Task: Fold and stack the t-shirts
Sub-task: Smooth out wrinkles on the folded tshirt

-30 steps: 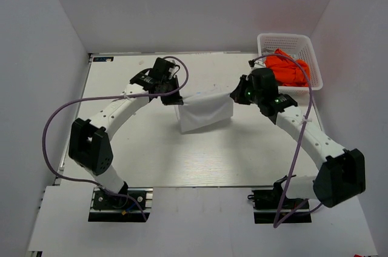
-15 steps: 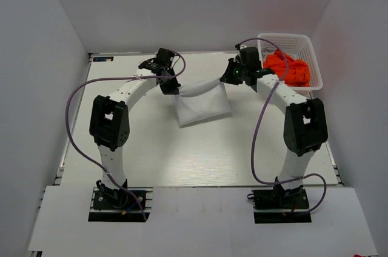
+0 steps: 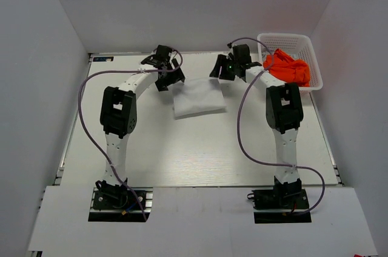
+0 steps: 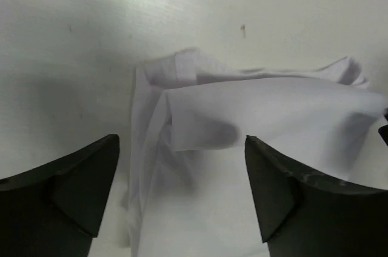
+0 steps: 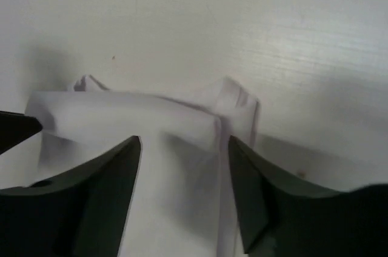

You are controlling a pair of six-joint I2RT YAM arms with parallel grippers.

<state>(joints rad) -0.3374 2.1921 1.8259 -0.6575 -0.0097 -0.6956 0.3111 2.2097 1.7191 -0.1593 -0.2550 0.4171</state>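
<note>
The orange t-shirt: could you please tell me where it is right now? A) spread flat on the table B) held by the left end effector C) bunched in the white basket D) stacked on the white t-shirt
C: the orange t-shirt sits crumpled inside the white basket at the far right, apart from the white t-shirt on the table.

The folded t-shirt (image 3: 199, 99) lies flat on the table (image 3: 182, 160), toward its far side and about midway between left and right. The left gripper (image 3: 166, 80) sits at the shirt's far left corner and the right gripper (image 3: 222, 73) at its far right corner, with the cloth between them. The basket (image 3: 285, 37) stands at the table's far right corner, to the right of the right gripper. The other t-shirt (image 3: 291, 69) lies inside it, well apart from the folded one.
</note>
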